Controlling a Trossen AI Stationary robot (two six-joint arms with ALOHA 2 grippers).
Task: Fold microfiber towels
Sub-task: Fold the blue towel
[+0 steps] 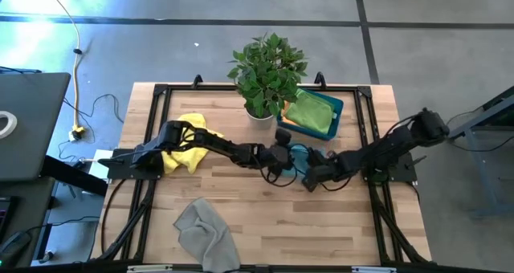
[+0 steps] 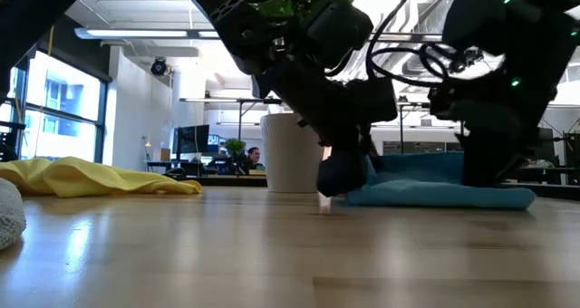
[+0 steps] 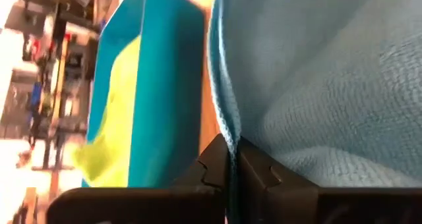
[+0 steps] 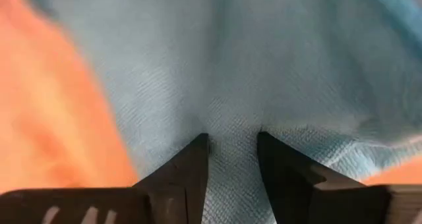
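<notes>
wooden worktop (image 1: 265, 217): left hand (image 3: 232, 159) clamped on light blue towel (image 3: 316, 85) edge, right hand (image 4: 232, 159) apart, straddling same towel.

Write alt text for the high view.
Seen from above, both arms meet mid-table over a light blue towel, left end effector and right end effector on it. A yellow towel lies left, a grey towel at the near edge, a potted plant and teal bin behind.

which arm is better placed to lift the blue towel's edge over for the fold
Left. The left gripper is already shut on the light blue towel at its edge, while the right gripper sits with fingers apart over the cloth's middle.
</notes>
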